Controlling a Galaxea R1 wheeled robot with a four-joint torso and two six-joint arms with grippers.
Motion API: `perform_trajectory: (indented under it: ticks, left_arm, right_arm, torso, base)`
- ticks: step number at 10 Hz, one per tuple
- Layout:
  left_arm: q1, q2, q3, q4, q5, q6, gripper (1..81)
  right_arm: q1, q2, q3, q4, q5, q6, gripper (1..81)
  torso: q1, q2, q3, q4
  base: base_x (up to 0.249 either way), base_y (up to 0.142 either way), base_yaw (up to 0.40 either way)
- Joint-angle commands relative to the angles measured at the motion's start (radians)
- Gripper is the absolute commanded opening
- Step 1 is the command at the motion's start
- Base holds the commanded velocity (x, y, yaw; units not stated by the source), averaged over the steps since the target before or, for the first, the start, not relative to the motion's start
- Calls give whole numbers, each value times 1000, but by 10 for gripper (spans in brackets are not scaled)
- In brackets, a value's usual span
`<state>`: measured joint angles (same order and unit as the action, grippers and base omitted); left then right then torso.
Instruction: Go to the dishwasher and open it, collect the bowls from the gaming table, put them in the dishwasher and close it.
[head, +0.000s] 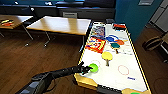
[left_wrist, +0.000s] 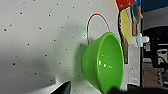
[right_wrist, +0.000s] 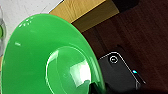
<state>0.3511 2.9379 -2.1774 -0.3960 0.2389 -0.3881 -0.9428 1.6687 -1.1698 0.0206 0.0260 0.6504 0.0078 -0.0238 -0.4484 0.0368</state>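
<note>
Head view shows the left gripper reaching from the near left onto the near-left corner of the gaming table, its dark fingers set around a small bright green bowl that sits upright on the white top. Farther along the table lie a yellow paddle, a green paddle, a board-game box and other colourful pieces; two wood-topped tables stand beyond on the far left.

From the left wrist view the small bright green bowl is close in front of the fingers, one dark tip beside its wall and another dark part by its rim; the fingers look spread, with the grip not yet closed, though I judge this loosely. The right wrist view has a wider green bowl close against the camera above the table's wooden edge and the dark floor; it appears to be carried by the right gripper, but its fingers cannot be made out, so I cannot tell their state.

To do this pick well, one finger should go inside the rim and one outside, closing gently so the light plastic does not skid on the smooth top, then lifting straight up clear of the yellow paddle.
</note>
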Motion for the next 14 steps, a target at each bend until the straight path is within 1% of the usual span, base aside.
perform_trajectory:
  ticks: [1, 4, 6, 8, 9, 10, 14]
  left_arm:
    - [-135, 43, -18, 2, 34, 6, 811]
    - [-122, 47, -19, 3, 34, 8, 811]
    - [-116, 72, -47, 3, 36, 8, 811]
    - [-115, 104, -87, -1, 36, -1, 811]
    - [-112, 116, -105, -7, 36, -14, 811]
    - [-109, 124, -119, -3, 37, -35, 811]
    - [-112, 141, -122, 2, 36, -37, 811]
  right_arm:
    - [52, -64, 7, -16, -40, -5, 10]
    - [52, -51, 1, -16, -41, -5, 10]
    - [52, -48, -5, -16, -44, -5, 10]
    - [52, -47, -8, -16, -44, -5, 10]
    - [52, -47, -10, -16, -44, -5, 10]
    - [52, -47, -11, -16, -44, -5, 10]
    - [52, -25, -23, -16, -46, -5, 10]
  torso:
    - [0, 0, 0, 0]
    - [0, 0, 0, 0]
    - [0, 0, 0, 0]
    - [0, 0, 0, 0]
    - [0, 0, 0, 0]
    - [0, 0, 0, 0]
    - [0, 0, 0, 0]
  base:
    - [0, 0, 0]
    - [0, 0, 0]
    - [0, 0, 0]
    - [0, 0, 0]
    - [0, 0, 0]
    - [0, 0, 0]
    - [0, 0, 0]
